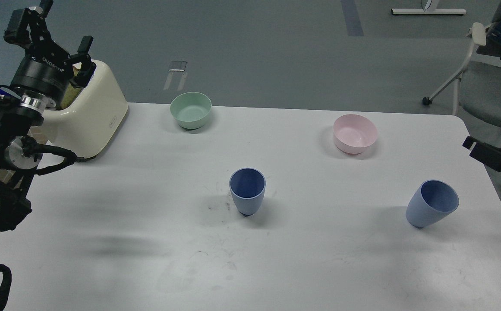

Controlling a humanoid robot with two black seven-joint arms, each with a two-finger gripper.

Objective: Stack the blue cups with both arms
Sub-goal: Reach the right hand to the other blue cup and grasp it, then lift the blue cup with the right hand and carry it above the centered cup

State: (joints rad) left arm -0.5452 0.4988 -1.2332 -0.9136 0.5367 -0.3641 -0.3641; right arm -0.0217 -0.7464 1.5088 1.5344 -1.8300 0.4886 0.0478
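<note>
- Left gripper (pixel 62 32), fingers spread and empty, hangs well up-left of the centre cup (pixel 247 190).
- Right gripper (pixel 474 144), seemingly nearer the right cup (pixel 432 204); its state I cannot tell.

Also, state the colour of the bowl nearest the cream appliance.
Mint green bowl, clearest in the head view.

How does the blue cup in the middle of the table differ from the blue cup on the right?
The middle cup stands near the table's centre; the right cup stands close to the right edge. The middle cup looks upright in this view, while the right cup appears to lean toward the right, perhaps only from the camera angle. The pink bowl sits between them, farther back. Both are matching blue, handleless, tapered, empty and untouched by either arm.
</note>
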